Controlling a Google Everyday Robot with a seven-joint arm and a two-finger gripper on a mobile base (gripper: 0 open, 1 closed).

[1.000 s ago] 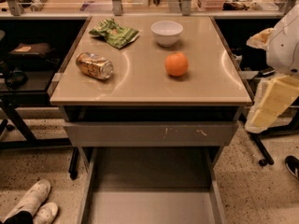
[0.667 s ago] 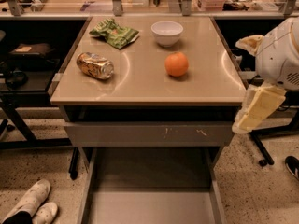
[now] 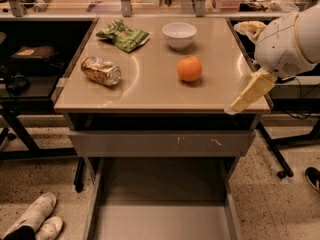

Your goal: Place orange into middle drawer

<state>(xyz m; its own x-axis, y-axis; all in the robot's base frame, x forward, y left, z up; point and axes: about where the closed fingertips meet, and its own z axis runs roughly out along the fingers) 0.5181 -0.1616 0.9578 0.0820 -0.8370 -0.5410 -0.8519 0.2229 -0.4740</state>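
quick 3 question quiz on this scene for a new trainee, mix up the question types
1. True or false: the orange already lies in the middle drawer.
2. Which item is nearest the orange? A) white bowl B) can C) green bag
3. Fill in: as viewed, the claw hangs at the ____ edge of the table.

Key: 1 false, it sits on the table; 2 A; 3 right.
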